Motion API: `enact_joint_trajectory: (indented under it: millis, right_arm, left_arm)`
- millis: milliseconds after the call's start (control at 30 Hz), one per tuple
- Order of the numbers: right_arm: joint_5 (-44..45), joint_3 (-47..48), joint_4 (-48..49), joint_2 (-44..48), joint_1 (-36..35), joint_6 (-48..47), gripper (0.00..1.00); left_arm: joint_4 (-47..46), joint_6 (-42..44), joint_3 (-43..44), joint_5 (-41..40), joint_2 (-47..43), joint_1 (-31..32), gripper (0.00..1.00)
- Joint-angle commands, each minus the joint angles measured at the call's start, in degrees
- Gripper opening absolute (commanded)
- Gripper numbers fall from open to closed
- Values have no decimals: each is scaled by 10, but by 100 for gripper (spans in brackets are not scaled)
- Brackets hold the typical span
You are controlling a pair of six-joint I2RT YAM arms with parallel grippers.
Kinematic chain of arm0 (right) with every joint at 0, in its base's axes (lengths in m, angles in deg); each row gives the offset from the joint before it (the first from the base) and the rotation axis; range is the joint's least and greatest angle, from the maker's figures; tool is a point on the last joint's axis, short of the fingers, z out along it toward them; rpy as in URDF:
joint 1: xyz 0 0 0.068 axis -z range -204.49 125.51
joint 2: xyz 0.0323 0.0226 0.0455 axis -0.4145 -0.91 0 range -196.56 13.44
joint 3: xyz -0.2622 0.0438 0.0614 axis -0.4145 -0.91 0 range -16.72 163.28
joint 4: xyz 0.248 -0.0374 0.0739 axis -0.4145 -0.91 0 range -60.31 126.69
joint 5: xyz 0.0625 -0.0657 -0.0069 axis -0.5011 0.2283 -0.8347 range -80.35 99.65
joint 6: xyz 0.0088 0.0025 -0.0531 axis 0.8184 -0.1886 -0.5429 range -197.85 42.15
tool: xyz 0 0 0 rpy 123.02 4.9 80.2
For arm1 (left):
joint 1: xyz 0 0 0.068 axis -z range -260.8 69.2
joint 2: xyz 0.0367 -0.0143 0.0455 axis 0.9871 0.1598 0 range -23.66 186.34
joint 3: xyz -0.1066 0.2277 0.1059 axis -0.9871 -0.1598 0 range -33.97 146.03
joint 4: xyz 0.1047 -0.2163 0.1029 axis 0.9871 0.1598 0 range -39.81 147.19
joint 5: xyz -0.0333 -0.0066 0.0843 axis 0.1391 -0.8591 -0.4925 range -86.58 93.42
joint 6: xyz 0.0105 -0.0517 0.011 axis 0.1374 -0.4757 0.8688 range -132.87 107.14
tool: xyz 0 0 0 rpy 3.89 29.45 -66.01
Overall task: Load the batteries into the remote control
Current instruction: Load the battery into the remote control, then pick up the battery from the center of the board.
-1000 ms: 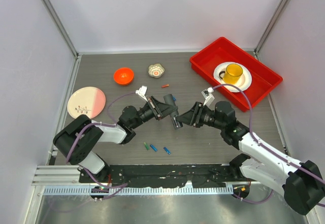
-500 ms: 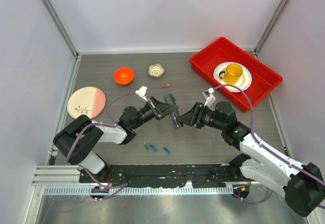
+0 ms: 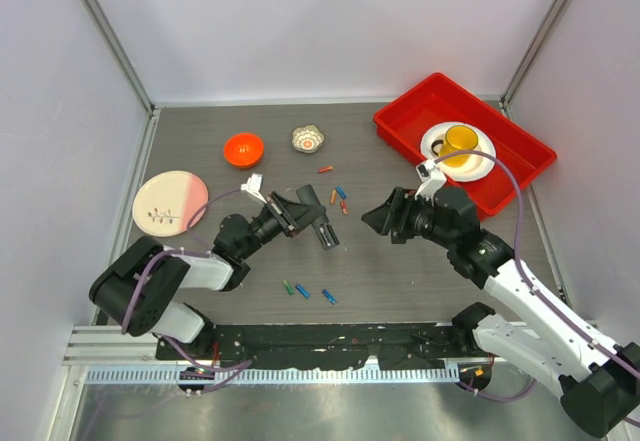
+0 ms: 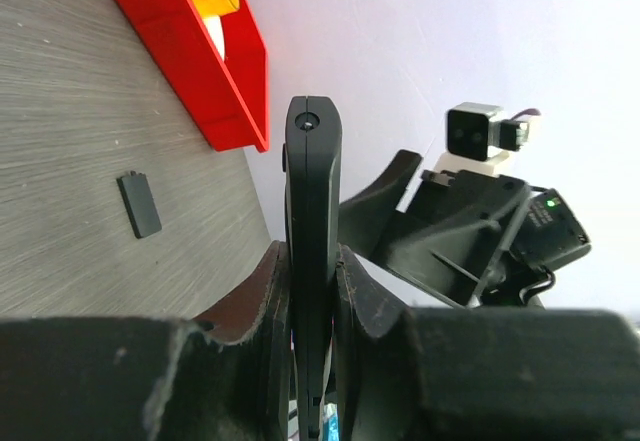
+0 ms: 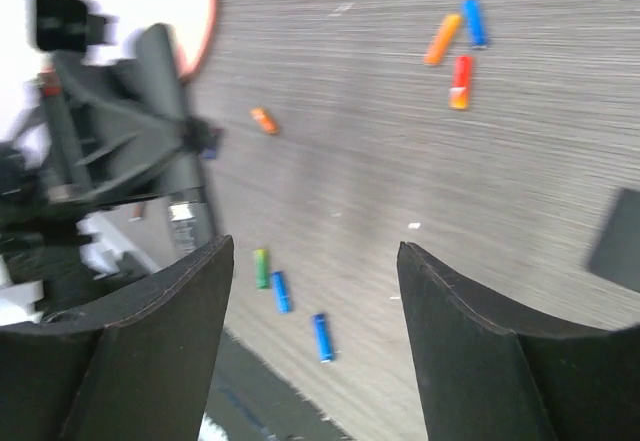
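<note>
Seven batteries (image 3: 342,192) lie loose on the bench (image 3: 400,273) around my hands. An orange, a blue and a red one sit close together just beyond the gap between the two hands. A lone orange one lies farther out past the left hand (image 3: 292,211). A green one and two blue ones lie on the near side of that hand, toward the arm bases.

My left hand is pinching the black remote control (image 3: 321,224) by its flat faces, with the free end sticking out toward the right hand (image 3: 378,217). From the left wrist I see only the remote's thin edge, and I can read no brand or lettering on it.

My right hand is spread wide with nothing between its fingers (image 5: 150,341), set apart from the remote's tip.

A small dark flat panel (image 4: 139,204) lies on the bench beyond the left hand, near the red tray (image 3: 400,124). The tray holds a yellow cup (image 3: 461,142) on a white plate.
</note>
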Motion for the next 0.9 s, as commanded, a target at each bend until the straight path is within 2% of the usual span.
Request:
enact_joint_trajectory:
  millis: [0,67,200,233,400,533,667,800,867]
  right_arm:
    - [175,20,-62,-51,2,-78,68]
    - [198,23,-53,-97,2,-96,64]
    - [220,52,-2,-166,-12,-107,62]
    - [224,67,-3,-207,-16,-116,62]
    - [266,212,-37,-350,-43,-175,61]
    - [266,302,-11,-452,-43,-208,61]
    - [274,450,-30,-592,-42,-253,60]
    - [260,543,-40,-717,-43,-244,71]
    - [262,563,-20,-739,-42,-234,82]
  left_arm:
    - [-149,-29,-33,40,-51,-37,0]
    - [-135,-41,-51,56,-62,-55,0]
    - [-89,-49,-86,71,-111,-71,0]
    - [-79,-45,-91,77,-122,-77,0]
    - [5,-27,-91,95,-187,-92,0]
    - [68,-12,-86,101,-244,-105,0]
    - [91,-10,-87,103,-266,-115,0]
    - [95,-11,-90,102,-276,-120,0]
    - [94,-9,-88,103,-275,-121,0]
